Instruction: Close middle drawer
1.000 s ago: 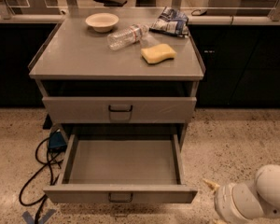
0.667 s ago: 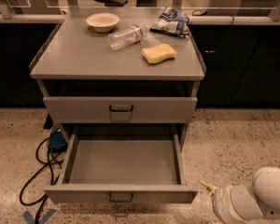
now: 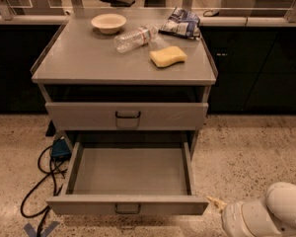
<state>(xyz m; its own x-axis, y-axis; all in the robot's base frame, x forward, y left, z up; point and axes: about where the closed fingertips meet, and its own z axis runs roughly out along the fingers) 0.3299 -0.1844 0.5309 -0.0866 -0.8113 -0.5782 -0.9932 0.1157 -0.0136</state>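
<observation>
The middle drawer [image 3: 130, 172] is pulled far out of the grey cabinet. It is a wide, shallow, empty tray, and its flat front [image 3: 89, 205] carries a small dark loop handle [image 3: 128, 209]. Above it, the uppermost drawer [image 3: 127, 115] with the same handle is pushed in. The lowest drawer is hidden under the open one. My gripper [image 3: 216, 202] is at the bottom right, just right of the open drawer's front right corner, at the end of the white arm [image 3: 269, 215]. Only a small pale part of the gripper shows.
On the cabinet top [image 3: 79, 58] are a white bowl [image 3: 108, 22], a lying plastic bottle [image 3: 134, 37], a yellow sponge [image 3: 167, 56] and a blue snack bag [image 3: 181, 22]. Black cables [image 3: 42, 181] and a blue plug box [image 3: 60, 149] lie on the speckled floor at left. Dark cabinets stand behind.
My arm and gripper have moved slightly left and down, closer to the open drawer's front right corner. The drawer has not moved.
</observation>
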